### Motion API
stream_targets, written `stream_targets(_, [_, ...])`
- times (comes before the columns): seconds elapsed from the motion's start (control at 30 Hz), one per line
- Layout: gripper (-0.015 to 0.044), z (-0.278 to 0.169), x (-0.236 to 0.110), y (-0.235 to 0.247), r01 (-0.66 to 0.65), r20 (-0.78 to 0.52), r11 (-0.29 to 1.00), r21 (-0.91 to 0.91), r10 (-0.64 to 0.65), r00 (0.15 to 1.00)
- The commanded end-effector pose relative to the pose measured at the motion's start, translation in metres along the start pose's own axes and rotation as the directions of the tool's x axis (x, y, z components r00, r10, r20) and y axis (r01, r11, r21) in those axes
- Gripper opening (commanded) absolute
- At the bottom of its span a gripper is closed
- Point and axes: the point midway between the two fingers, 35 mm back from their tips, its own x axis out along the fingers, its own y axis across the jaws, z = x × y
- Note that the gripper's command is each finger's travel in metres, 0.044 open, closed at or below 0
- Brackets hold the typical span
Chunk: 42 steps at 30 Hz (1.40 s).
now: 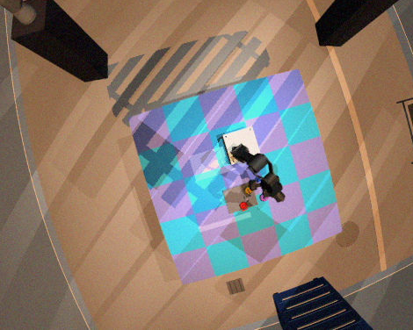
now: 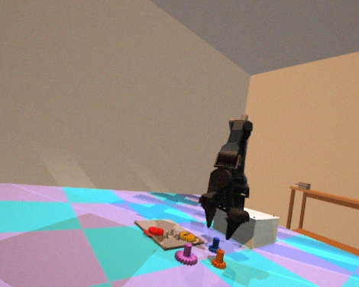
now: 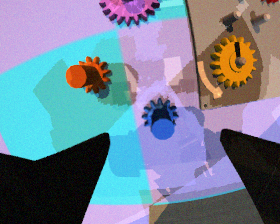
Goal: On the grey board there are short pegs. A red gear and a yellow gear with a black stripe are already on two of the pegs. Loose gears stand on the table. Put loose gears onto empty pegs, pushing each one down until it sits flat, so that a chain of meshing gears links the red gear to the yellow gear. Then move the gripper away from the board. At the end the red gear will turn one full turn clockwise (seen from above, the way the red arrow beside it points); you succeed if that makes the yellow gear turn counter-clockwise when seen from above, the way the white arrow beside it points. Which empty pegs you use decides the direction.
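The blue loose gear (image 1: 257,180) (image 2: 215,244) (image 3: 161,129) stands upright on the table (image 1: 293,78) (image 2: 33,217) (image 3: 30,30), off the board and below the hand (image 1: 266,190) (image 2: 218,233) (image 3: 166,137). In the wrist view its stem shows in the gap between the two fingertips; in the exterior view it lies beneath them, not touching either. The hand is released, its fingers spread wide with nothing between them, pointing down.

Seen from the exterior side, the orange loose gear (image 2: 219,259) (image 3: 95,75) stands upright just nearer than the blue one, and the larger pink loose gear (image 1: 264,197) (image 2: 186,256) (image 3: 131,10) stands to the left, near the board's near edge.

Left of and beyond the blue gear lies the grey board (image 1: 236,197) (image 2: 164,243) (image 3: 210,30). The yellow gear (image 1: 248,188) (image 2: 187,236) (image 3: 222,62) sits on its right part, the red gear (image 1: 243,204) (image 2: 156,230) (image 3: 270,1) on its left, with bare pegs (image 2: 172,233) (image 3: 230,21) between. Farther right, behind the hand, is a white box (image 1: 249,137) (image 2: 264,230).
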Motion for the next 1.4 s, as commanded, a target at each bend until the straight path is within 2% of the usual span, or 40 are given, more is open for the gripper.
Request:
stream_targets(0.0, [0.044, -0.001, 0.007, 0.0, 0.0, -0.003, 1.0, 0.004, 0.0, 1.0])
stream_targets(0.63, [0.044, -0.001, 0.028, 0.0, 0.0, -0.003, 1.0, 0.004, 0.0, 1.0])
stream_targets(1.1, [0.0072, -0.001, 0.028, 0.0, 0.0, -0.003, 1.0, 0.004, 0.0, 1.0])
stream_targets(1.33, [0.0026, -0.001, 0.028, 0.0, 0.0, -0.003, 1.0, 0.004, 0.0, 1.0])
stream_targets(1.37, [0.0, -0.001, 0.028, 0.0, 0.0, -0.003, 1.0, 0.004, 0.0, 1.0])
